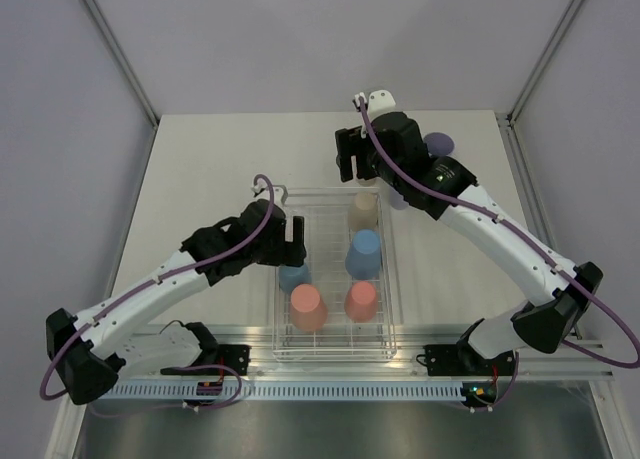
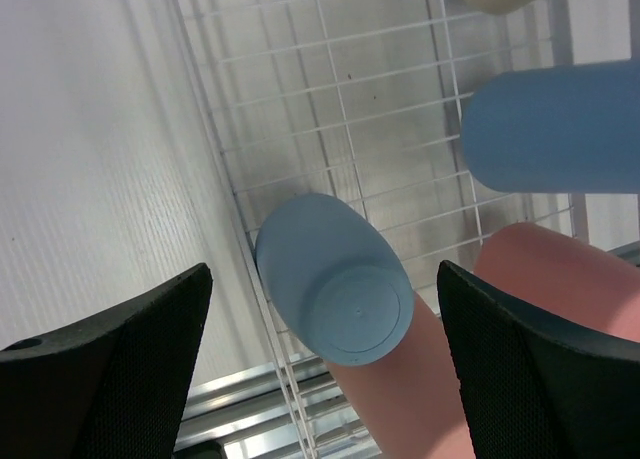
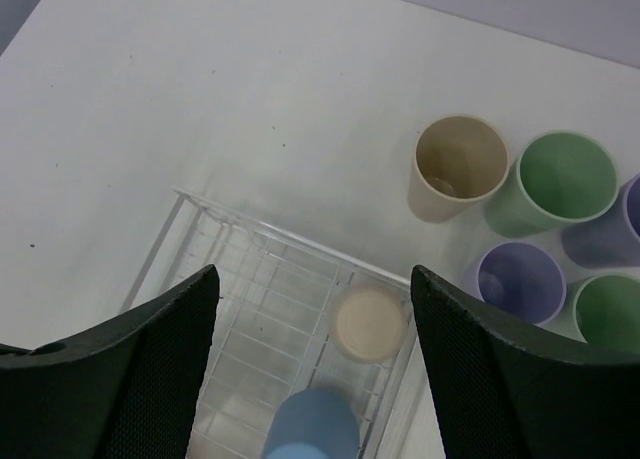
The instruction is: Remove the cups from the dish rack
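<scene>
From above: white table point(image 1: 200, 179) boxed in by grey walls point(image 1: 300, 39), clear dish rack point(image 1: 330, 356) by its near edge with five upturned cups point(image 1: 364, 254), left gripper point(image 1: 296, 239) at the rack's left rim, right gripper point(image 1: 358, 167) over its far end. On the left wrist: fingers spread wide either side of an upturned blue cup point(image 2: 335, 279), coral cup point(image 2: 560, 279) just beside. On the right wrist: fingers likewise apart above the rack's far end, beige cup point(image 3: 370, 322) inside, five upright cups point(image 3: 565, 179) clustered on the table alongside.

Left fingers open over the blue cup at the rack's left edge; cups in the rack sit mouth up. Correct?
Not quite. The left fingers are open over the blue cup at the rack's left edge, but the cups in the rack sit mouth down. The left wrist view shows the blue cup's closed base facing up.
</scene>
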Controlling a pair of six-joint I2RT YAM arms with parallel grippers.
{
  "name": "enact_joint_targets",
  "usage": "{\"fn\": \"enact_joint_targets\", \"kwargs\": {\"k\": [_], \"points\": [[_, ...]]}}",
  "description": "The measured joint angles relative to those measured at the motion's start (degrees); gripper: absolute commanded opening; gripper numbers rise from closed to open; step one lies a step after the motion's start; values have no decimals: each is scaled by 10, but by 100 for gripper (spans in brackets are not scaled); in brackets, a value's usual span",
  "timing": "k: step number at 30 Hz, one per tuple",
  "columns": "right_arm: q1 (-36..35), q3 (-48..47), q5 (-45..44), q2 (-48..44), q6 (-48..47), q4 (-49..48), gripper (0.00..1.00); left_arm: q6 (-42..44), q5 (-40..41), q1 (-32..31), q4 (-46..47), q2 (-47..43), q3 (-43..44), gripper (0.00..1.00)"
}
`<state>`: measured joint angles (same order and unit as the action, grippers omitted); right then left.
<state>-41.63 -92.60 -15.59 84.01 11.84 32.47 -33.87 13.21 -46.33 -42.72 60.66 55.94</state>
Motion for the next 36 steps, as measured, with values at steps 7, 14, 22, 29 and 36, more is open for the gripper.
{"fn": "enact_joint_targets", "kwargs": {"k": [7,14,22,29,36], "points": [[-23,23,-12,0,6,0,82,-19,1,-59,-9,56,-1,94],[-24,46,-25,-2,13,1,82,-33,2,-72,-14,66,-13,87],[-24,72,-41,-18,23,-3,82,-41,17,-75,-8,92,-21,64],[-24,102,-47,-35,30,-5,82,-41,41,-75,13,100,-21,24],[-24,117,-69,-50,31,-8,84,-41,72,-75,22,83,-21,2]]}}
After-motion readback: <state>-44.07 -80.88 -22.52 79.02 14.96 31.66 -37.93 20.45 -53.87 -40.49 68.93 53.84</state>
